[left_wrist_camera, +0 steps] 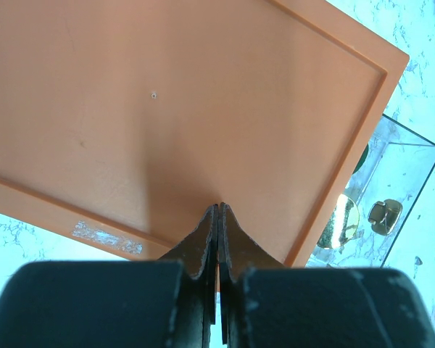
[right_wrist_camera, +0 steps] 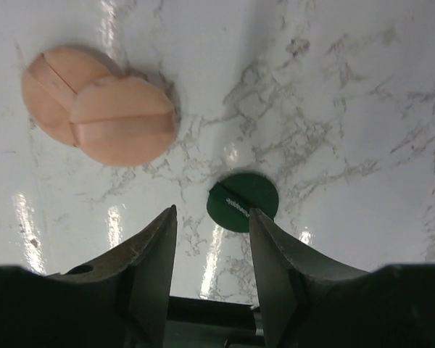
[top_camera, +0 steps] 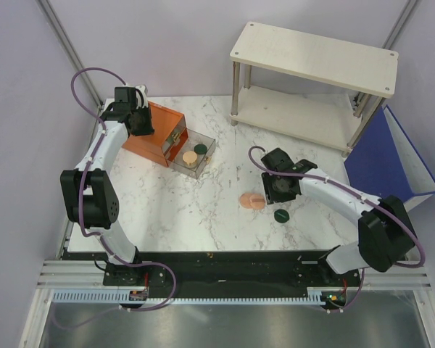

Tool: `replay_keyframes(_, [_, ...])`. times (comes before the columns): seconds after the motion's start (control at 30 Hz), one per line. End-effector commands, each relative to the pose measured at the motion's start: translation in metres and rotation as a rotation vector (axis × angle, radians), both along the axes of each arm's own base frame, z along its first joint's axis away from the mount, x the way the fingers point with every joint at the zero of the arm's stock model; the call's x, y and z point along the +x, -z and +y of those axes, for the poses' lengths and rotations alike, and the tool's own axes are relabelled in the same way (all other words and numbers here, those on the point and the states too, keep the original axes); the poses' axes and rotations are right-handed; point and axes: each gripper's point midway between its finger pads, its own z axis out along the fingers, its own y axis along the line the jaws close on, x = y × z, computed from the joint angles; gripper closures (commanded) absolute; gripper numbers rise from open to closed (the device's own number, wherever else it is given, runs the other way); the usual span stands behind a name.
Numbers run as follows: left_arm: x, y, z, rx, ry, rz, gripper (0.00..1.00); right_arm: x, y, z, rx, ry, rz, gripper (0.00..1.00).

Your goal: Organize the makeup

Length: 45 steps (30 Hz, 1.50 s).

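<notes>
Shift the right gripper (right_wrist_camera: 212,217), jaws spread and empty, toward frame right until the dark green disc (right_wrist_camera: 243,201), at lower centre of the wrist view, lies between them. Then descend. The left gripper (left_wrist_camera: 218,210), pressed together, sits against the orange box (left_wrist_camera: 167,109).

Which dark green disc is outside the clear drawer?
The dark green disc on the marble table ahead of the right tool; the other lies in the drawer.

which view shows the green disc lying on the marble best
The right wrist view: the green disc lies close up, just beyond the open right pincer. The top view shows it as a small dot; the left wrist view misses it.
</notes>
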Motion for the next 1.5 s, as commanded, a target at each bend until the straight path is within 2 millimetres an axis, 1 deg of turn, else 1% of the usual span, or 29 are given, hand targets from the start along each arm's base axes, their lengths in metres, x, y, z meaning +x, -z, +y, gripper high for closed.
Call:
replay_keyframes(0.0, [-0.072, 0.078, 0.01, 0.058, 0.021, 0.374, 0.98, -0.028, 0.008, -0.022, -0.03, 0.093, 0.04, 0.48])
replay_keyframes(0.03, [-0.071, 0.078, 0.009, 0.055, 0.024, 0.373, 0.98, -0.036, 0.015, -0.027, -0.039, 0.103, 0.059, 0.48])
replay_keyframes(0.1, [-0.07, 0.078, 0.008, 0.052, 0.024, 0.374, 0.98, -0.042, 0.022, -0.03, -0.047, 0.107, 0.081, 0.48])
replay_keyframes(0.13, [-0.07, 0.078, 0.008, 0.05, 0.025, 0.373, 0.98, -0.046, 0.029, -0.031, -0.055, 0.105, 0.096, 0.48])
replay_keyframes(0.23, [-0.07, 0.077, 0.009, 0.054, 0.025, 0.369, 0.98, -0.049, 0.043, -0.034, -0.07, 0.105, 0.114, 0.48])
replay_keyframes(0.33, [-0.07, 0.077, 0.009, 0.055, 0.024, 0.371, 0.98, -0.045, 0.052, -0.034, -0.081, 0.111, 0.107, 0.48])
replay_keyframes(0.47, [-0.072, 0.077, 0.009, 0.056, 0.023, 0.371, 0.98, -0.033, 0.061, -0.03, -0.059, 0.123, 0.08, 0.48])
replay_keyframes(0.53, [-0.072, 0.076, 0.009, 0.056, 0.023, 0.368, 0.98, -0.032, 0.067, -0.027, -0.047, 0.121, 0.093, 0.47])
replay_keyframes(0.57, [-0.072, 0.075, 0.009, 0.056, 0.023, 0.368, 0.98, -0.029, 0.069, -0.025, -0.041, 0.116, 0.083, 0.48])
replay_keyframes(0.63, [-0.072, 0.075, 0.009, 0.056, 0.022, 0.365, 0.98, -0.03, 0.076, -0.024, -0.043, 0.101, 0.099, 0.48])
replay_keyframes(0.73, [-0.073, 0.075, 0.009, 0.056, 0.022, 0.368, 0.98, -0.03, 0.085, -0.017, -0.007, 0.067, 0.116, 0.6])
replay_keyframes(0.77, [-0.073, 0.075, 0.009, 0.056, 0.022, 0.368, 0.98, -0.03, 0.086, -0.015, 0.005, 0.059, 0.123, 0.7])
replay_keyframes(0.8, [-0.073, 0.074, 0.01, 0.058, 0.022, 0.365, 0.98, -0.031, 0.088, -0.014, 0.007, 0.05, 0.129, 0.77])
replay_keyframes(0.83, [-0.073, 0.074, 0.01, 0.058, 0.02, 0.365, 0.98, -0.031, 0.087, -0.013, 0.009, 0.046, 0.129, 0.86])
replay_keyframes(0.87, [-0.074, 0.075, 0.01, 0.058, 0.02, 0.37, 0.98, -0.029, 0.086, -0.014, 0.004, 0.047, 0.12, 1.0])
replay_keyframes(0.97, [-0.076, 0.076, 0.01, 0.057, 0.019, 0.373, 0.98, -0.02, 0.075, -0.016, -0.011, 0.043, 0.079, 1.0])
replay_keyframes(1.0, [-0.075, 0.076, 0.01, 0.057, 0.019, 0.37, 0.98, -0.011, 0.064, -0.013, -0.005, 0.04, 0.048, 1.0])
replay_keyframes(1.07, [-0.077, 0.077, 0.01, 0.056, 0.016, 0.376, 0.98, -0.005, 0.053, -0.013, -0.016, 0.032, 0.03, 1.0])
replay_keyframes(1.1, [-0.077, 0.076, 0.009, 0.053, 0.018, 0.372, 0.98, 0.008, 0.04, -0.008, -0.011, 0.034, -0.01, 1.0])
replay_keyframes(1.17, [-0.077, 0.076, 0.009, 0.05, 0.016, 0.373, 0.98, 0.018, 0.024, -0.005, -0.012, 0.024, -0.037, 1.0])
replay_keyframes(1.2, [-0.077, 0.076, 0.009, 0.049, 0.017, 0.373, 0.98, 0.032, 0.007, 0.003, 0.01, 0.024, -0.081, 1.0])
replay_keyframes(1.27, [-0.076, 0.076, 0.009, 0.049, 0.017, 0.372, 0.98, 0.045, -0.008, 0.011, 0.024, 0.004, -0.115, 1.0])
replay_keyframes(1.3, [-0.077, 0.076, 0.009, 0.049, 0.017, 0.373, 0.98, 0.06, -0.022, 0.023, 0.056, -0.007, -0.143, 1.0])
replay_keyframes(1.37, [-0.077, 0.076, 0.009, 0.053, 0.014, 0.373, 0.98, 0.072, -0.034, 0.035, 0.087, -0.031, -0.16, 1.0])
replay_keyframes(1.4, [-0.076, 0.075, 0.009, 0.053, 0.014, 0.372, 0.98, 0.085, -0.043, 0.047, 0.113, -0.045, -0.18, 1.0])
replay_keyframes(1.43, [-0.076, 0.075, 0.009, 0.052, 0.017, 0.372, 0.98, 0.092, -0.047, 0.058, 0.146, -0.062, -0.185, 1.0])
replay_keyframes(1.47, [-0.076, 0.075, 0.009, 0.052, 0.017, 0.372, 0.98, 0.105, -0.061, 0.069, 0.182, -0.07, -0.215, 1.0])
